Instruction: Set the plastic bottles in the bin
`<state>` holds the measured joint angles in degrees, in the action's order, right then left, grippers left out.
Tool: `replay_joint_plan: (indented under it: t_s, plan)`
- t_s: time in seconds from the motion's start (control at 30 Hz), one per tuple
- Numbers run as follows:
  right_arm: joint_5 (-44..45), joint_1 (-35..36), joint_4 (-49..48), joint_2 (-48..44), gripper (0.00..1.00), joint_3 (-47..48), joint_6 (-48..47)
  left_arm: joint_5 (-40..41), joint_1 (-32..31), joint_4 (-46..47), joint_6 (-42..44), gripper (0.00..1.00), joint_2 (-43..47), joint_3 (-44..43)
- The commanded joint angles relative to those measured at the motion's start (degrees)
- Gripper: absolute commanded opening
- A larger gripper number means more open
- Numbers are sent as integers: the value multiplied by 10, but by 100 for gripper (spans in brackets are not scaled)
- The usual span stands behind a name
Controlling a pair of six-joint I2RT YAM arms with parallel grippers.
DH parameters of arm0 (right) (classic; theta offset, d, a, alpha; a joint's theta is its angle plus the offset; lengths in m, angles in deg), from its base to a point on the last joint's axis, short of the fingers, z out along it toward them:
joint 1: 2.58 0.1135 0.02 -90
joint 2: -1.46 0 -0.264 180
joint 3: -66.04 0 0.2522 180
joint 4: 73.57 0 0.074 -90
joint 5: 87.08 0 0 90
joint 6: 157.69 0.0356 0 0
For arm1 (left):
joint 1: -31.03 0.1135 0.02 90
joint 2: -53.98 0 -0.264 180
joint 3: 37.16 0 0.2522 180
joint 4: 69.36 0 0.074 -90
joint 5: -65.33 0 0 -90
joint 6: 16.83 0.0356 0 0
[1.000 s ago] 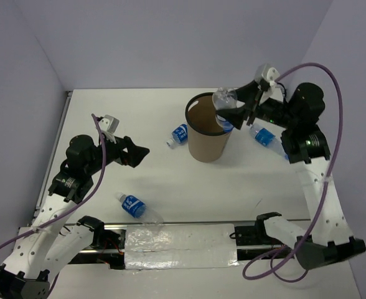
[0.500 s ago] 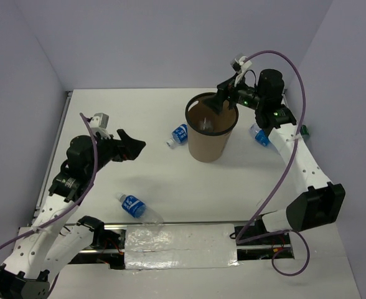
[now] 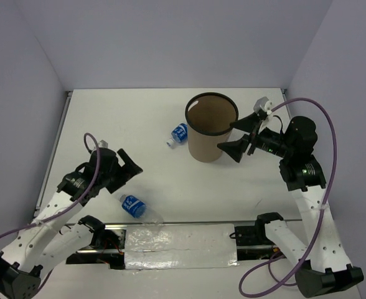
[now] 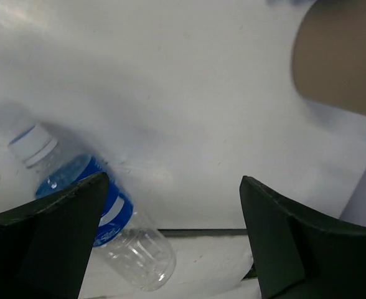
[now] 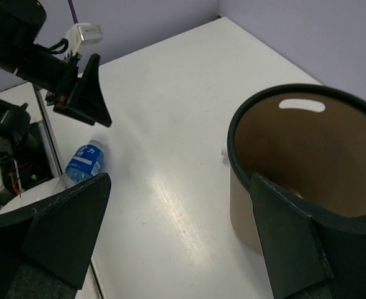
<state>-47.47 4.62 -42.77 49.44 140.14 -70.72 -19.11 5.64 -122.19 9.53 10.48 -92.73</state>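
A white tabletop (image 3: 108, 118) seen from above, with a tall brown bin (image 3: 211, 140) standing upright towards the far right. Two plastic bottles show, both lying on their sides. The far bottle (image 3: 179, 134) lies just left of the bin. The near bottle (image 3: 136, 207) lies close to the near edge, just nearer than the left pincer (image 3: 131, 167).

The left pincer is spread as wide as it goes and holds nothing. It hovers above the near bottle, so picking that one up looks like the step in hand. The right pincer (image 3: 237, 138) is also fully spread and empty, just right of the bin.

In the left wrist view the near bottle lies slantwise, off centre, its white cap (image 4: 32, 142) pointing away and its blue label (image 4: 102, 208) half under one finger. Shift the pincer until the label sits midway between the fingers. Turn the wrist so the fingers close across the bottle's width, not along its length. Come down low before closing, because a round bottle will likely roll. Squeeze gently; the thin clear plastic probably buckles. Keep your right arm away from the bin's mouth.
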Motion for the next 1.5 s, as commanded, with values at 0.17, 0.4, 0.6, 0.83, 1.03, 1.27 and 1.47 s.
replay_joint_plan:
  t_s: [0.17, 0.4, 0.6, 0.83, 1.03, 1.27, 1.47]
  plan:
    - [-25, -18, 35, -52, 100, -38, 18, 90, -158, -182, -169, 99, -121, -28]
    - [-32, -19, 30, -69, 100, -46, 14, 144, -273, -292, -294, 99, -186, -117]
    - [-43, -22, 34, -77, 100, -46, 11, 96, -327, -228, -335, 99, -241, -56]
    - [-68, -32, 34, -95, 100, -48, 14, 103, -342, -186, -359, 99, -246, -23]
    - [-96, -54, 34, -98, 100, -49, 21, 89, -339, -81, -344, 94, -256, 31]
    - [-130, -85, 36, -98, 100, -49, 28, 87, -335, -25, -300, 70, -294, 17]
    - [-150, -105, 37, -105, 100, -48, 29, 154, -333, -57, -237, 14, -271, -61]
